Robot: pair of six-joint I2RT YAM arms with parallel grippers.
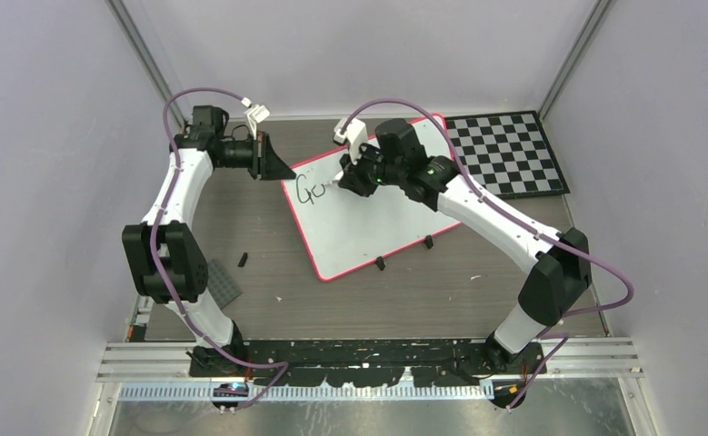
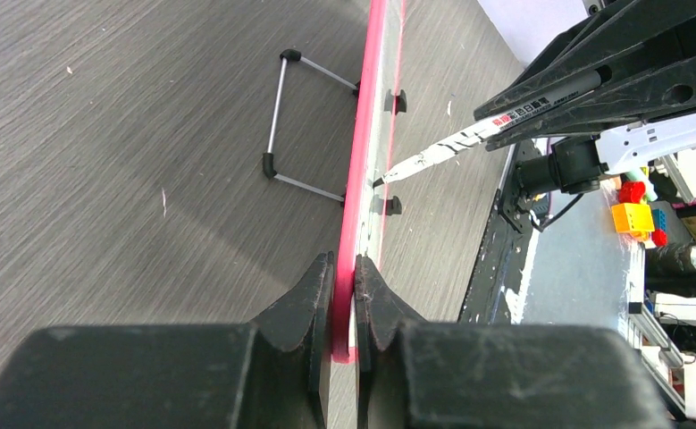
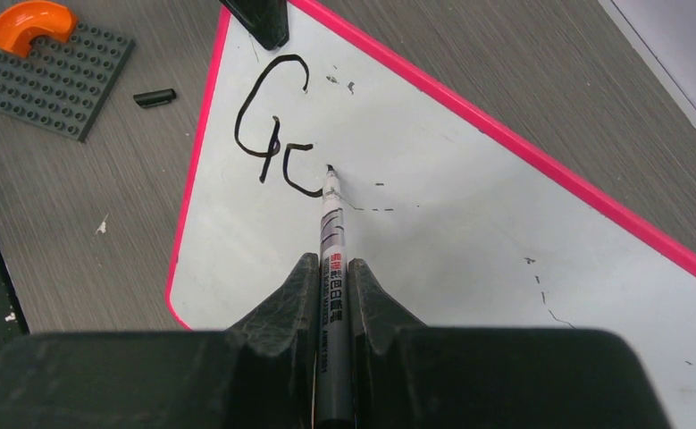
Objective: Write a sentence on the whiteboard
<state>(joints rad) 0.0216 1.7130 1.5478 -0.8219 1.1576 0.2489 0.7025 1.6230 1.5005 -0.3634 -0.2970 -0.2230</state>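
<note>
Right claw (image 3: 332,261) pinched a marker (image 3: 331,210), its tip on the whiteboard (image 3: 469,250), which stood propped at a slant on the worktop (image 3: 103,197); left claw (image 2: 344,264) clamped the board's pink rim. Of the sentence (image 3: 271,143), only "G" and a half-formed second letter showed, so nearly all remained, I reckoned.

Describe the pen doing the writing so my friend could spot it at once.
Find the large white rectangular whiteboard with a pink rim on the dark wooden table. Near its left corner the right gripper is shut on a slim black marker pen with a white front end. Unlike the short black stub loose on the table, its tip touches the board beside the black handwritten "G".
</note>
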